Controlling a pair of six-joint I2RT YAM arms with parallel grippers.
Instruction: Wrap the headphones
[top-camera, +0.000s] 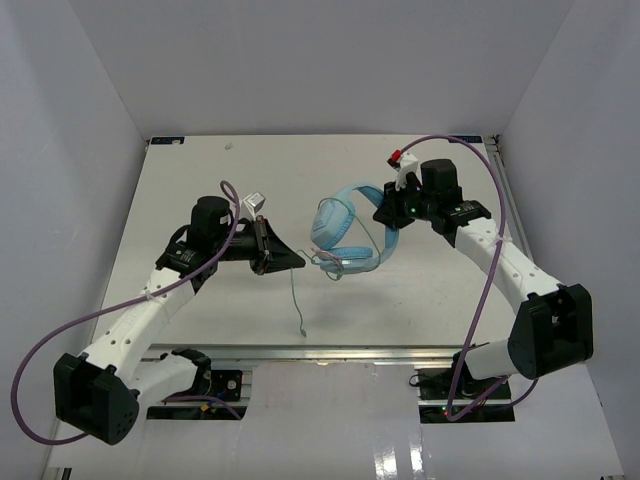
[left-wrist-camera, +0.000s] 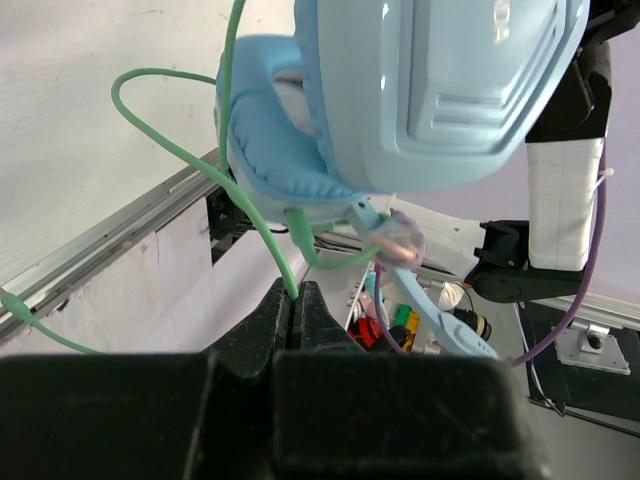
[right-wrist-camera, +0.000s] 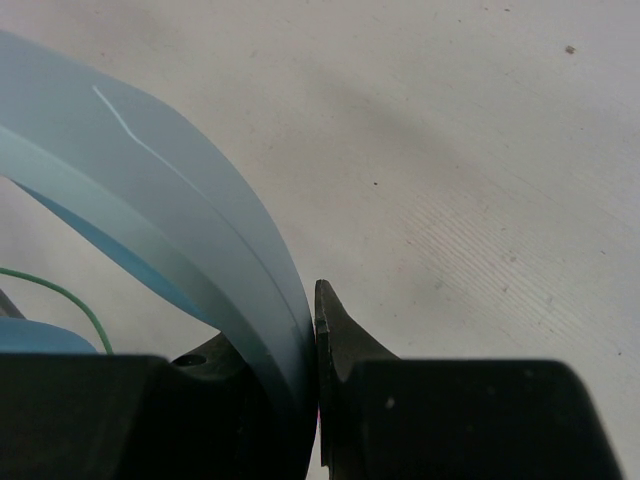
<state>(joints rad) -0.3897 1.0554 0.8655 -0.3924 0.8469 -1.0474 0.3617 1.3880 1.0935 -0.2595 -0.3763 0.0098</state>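
The light blue headphones (top-camera: 345, 232) hang above the middle of the table. My right gripper (top-camera: 388, 213) is shut on the headband (right-wrist-camera: 200, 250) and holds them up. My left gripper (top-camera: 297, 262) is shut on the thin pale green cable (left-wrist-camera: 262, 232) just left of the earcups. In the left wrist view an earcup (left-wrist-camera: 440, 80) fills the top, with the cable looping under it. The free end of the cable (top-camera: 297, 305) hangs above the table, ending in the plug (top-camera: 303, 331).
White walls close the table on the left, back and right. A metal rail (top-camera: 330, 352) runs along the table's near edge. Thick purple arm cables (top-camera: 480, 300) trail beside both arms.
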